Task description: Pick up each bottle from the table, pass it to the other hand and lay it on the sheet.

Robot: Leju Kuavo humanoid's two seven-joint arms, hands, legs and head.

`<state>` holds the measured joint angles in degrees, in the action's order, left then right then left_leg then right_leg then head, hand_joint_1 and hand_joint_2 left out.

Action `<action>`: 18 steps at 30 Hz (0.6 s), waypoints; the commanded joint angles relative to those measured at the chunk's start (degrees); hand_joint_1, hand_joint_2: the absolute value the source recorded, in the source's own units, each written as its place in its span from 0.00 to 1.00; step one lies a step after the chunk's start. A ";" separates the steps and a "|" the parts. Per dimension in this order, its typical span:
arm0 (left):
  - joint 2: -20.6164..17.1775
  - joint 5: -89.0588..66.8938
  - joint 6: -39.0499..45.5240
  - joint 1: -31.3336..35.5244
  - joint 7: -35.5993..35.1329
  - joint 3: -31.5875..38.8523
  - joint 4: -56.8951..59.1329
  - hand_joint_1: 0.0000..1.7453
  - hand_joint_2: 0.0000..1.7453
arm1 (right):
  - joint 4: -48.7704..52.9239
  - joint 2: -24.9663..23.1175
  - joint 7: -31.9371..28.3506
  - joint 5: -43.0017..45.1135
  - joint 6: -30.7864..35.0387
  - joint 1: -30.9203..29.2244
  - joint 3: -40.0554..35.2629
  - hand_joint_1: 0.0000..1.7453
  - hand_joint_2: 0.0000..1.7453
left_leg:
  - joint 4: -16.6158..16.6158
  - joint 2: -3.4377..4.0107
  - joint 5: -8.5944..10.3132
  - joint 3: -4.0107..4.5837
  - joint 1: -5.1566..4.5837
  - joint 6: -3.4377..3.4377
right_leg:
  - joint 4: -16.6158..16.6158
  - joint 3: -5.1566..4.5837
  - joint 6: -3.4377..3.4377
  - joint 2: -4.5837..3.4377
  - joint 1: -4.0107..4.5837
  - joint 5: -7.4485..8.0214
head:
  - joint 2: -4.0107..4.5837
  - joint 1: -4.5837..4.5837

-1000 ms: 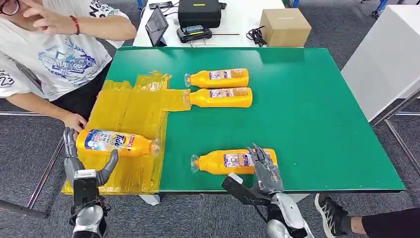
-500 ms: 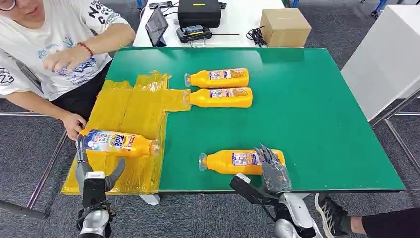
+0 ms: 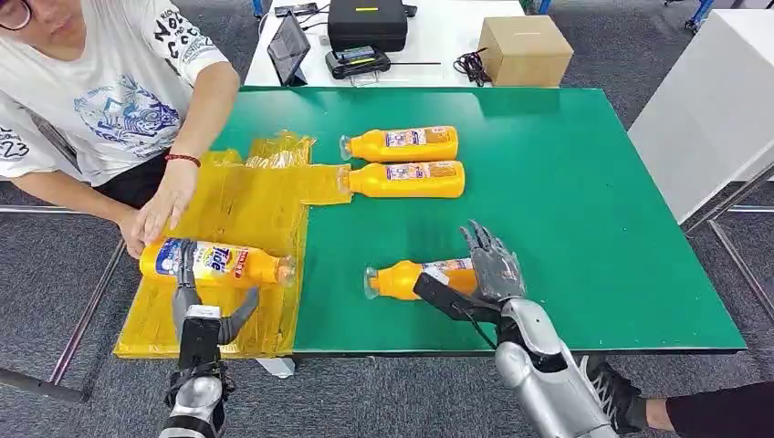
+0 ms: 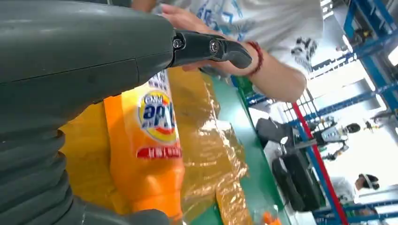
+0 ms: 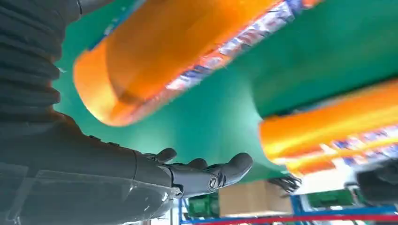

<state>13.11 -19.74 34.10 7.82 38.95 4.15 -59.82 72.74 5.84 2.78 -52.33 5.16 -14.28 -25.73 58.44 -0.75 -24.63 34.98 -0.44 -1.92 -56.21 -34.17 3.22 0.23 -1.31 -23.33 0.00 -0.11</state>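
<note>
- Green table (image 3: 584, 228) carries a yellow sheet (image 3: 246, 201) at its left edge; a person's hand (image 3: 164, 205) rests on it.
- Left hand (image 3: 203, 315) is open over the Tide bottle (image 3: 214, 261) lying on the sheet; left wrist view shows fingers (image 4: 211, 47) over its label.
- Right hand (image 3: 488, 269), fingers spread, lies against the near bottle (image 3: 411, 276) without gripping.
- Two bottles (image 3: 406, 161) lie mid-table.

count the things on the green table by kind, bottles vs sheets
Orange plastic detergent bottles: 4 – one on the sheet at the left hand, one at the right hand, two farther back.
Yellow crinkled plastic sheet: 1
Total: 5
</note>
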 commanded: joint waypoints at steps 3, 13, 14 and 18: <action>-0.11 -0.56 -1.19 2.75 1.05 -1.62 7.15 0.00 1.00 | -11.96 -1.51 1.64 0.31 -1.68 -11.92 -5.97 0.00 1.00 | 0.02 0.42 -0.17 -0.25 0.12 0.17 | 0.02 0.19 -0.21 -0.35 0.13 -0.02 | 0.00 0.00; -0.71 -0.51 -1.99 3.93 1.05 -2.38 9.11 0.00 1.00 | -17.08 2.30 -1.32 8.80 -9.37 -13.82 -7.94 0.00 1.00 | -0.02 0.05 -0.06 -0.14 0.09 0.11 | 0.08 0.19 -0.14 -0.01 0.10 -0.03 | 0.00 0.00; -0.79 -0.38 -1.94 4.18 1.05 -2.60 9.45 0.00 1.00 | -17.80 2.45 -2.03 10.01 -10.00 -14.10 -8.18 0.00 1.00 | -0.02 0.07 -0.05 -0.10 0.05 0.10 | 0.05 0.11 -0.12 -0.03 0.06 -0.03 | 0.00 0.00; -1.14 0.30 -1.89 5.60 1.05 -3.87 11.62 0.00 1.00 | -20.19 5.59 -4.50 16.87 -14.87 -15.48 -9.94 0.00 1.00 | -0.01 -0.03 -0.03 -0.01 0.02 0.07 | 0.03 0.06 -0.08 0.01 0.03 -0.02 | 0.00 0.00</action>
<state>13.35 -20.28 32.22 9.38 38.95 2.60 -55.19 61.79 6.60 1.20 -42.54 -4.52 -24.41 -30.49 58.44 -0.79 -24.63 35.08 -0.46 -1.92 -56.20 -34.25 3.23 0.23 -1.32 -23.33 0.00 -0.11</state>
